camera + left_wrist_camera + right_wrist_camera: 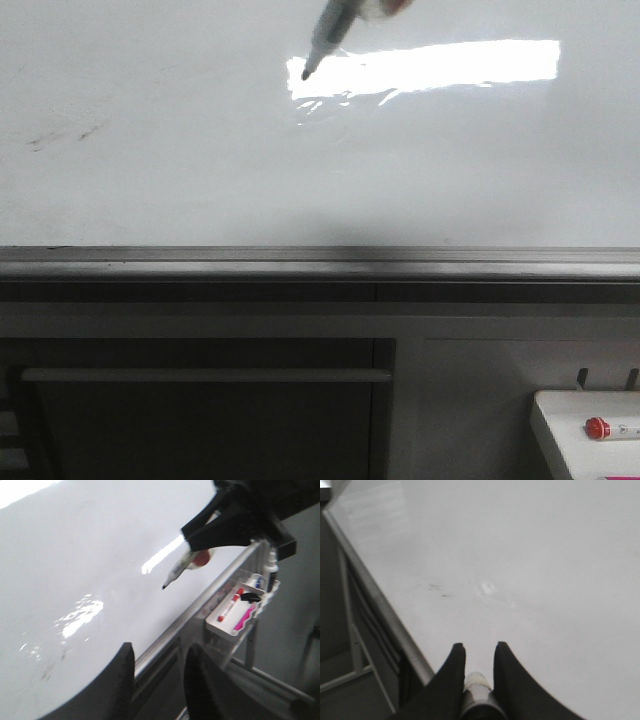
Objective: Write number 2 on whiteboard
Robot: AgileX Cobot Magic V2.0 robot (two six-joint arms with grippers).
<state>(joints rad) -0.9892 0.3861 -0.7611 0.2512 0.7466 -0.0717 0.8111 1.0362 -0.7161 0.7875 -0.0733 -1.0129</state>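
Observation:
The whiteboard fills the upper half of the front view, glossy white with a bright glare. No drawn 2 shows on it in any view. My right gripper is shut on a grey marker. The marker slants down from the top edge, and its black tip sits at the glare's left end; I cannot tell if it touches the board. The left wrist view shows the marker held in the right gripper. My left gripper is open and empty, near the board's lower edge.
A grey metal ledge runs along the whiteboard's bottom. Faint dark smudges lie at the board's left. A small white tray with a red-capped marker hangs at lower right; it also shows in the left wrist view.

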